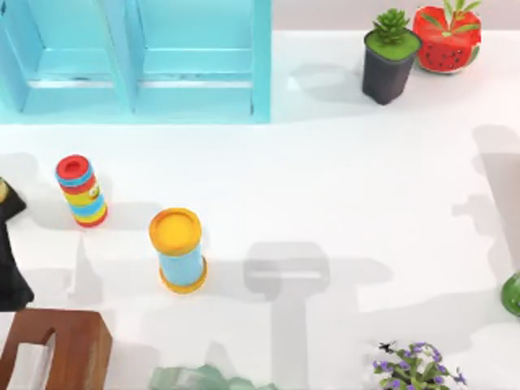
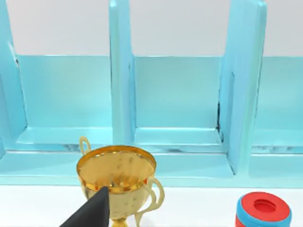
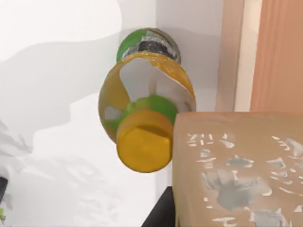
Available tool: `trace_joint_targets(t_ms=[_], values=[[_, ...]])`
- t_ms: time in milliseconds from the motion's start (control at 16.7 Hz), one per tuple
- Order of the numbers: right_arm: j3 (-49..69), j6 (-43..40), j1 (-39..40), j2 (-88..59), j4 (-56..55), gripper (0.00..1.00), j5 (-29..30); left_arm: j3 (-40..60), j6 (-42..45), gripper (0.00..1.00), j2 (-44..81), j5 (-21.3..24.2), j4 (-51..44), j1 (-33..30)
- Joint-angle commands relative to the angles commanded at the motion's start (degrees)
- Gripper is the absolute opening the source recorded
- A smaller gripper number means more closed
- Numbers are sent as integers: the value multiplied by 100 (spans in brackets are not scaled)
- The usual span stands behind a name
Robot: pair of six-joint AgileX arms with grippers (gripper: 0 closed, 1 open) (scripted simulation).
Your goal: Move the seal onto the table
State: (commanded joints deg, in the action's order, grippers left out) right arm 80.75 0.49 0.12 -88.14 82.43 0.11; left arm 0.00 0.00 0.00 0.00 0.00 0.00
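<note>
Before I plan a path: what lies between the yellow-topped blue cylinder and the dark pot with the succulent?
Top view: bare white table between cylinder and pot.

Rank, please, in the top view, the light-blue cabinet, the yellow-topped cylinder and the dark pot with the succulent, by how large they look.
1. The light-blue cabinet, by far the largest.
2 and 3. The yellow-topped cylinder and the dark pot with the succulent look about alike, so I would not rank them.

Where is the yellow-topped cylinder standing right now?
In the top view, the yellow-topped cylinder stands upright on the table, left of centre, just right of the striped ring stack and apart from it.
</note>
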Motion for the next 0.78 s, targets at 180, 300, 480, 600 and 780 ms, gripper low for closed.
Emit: trace_joint_targets(t_ms=[180,300,480,600,780], values=[[15,9,-26,-22,-10,0,-14,0,0,100,0,0,0,0],[120,159,-21,15,30,0,52,0,0,100,0,0,0,0],[489,630,138,-25,28,0,141,0,0,100,0,0,0,0],[776,1006,365,-199,-42,0,113,0,0,100,0,0,0,0],[1119,1567,804,-704,-200,0,-57,0,0,100,0,0,0,0]])
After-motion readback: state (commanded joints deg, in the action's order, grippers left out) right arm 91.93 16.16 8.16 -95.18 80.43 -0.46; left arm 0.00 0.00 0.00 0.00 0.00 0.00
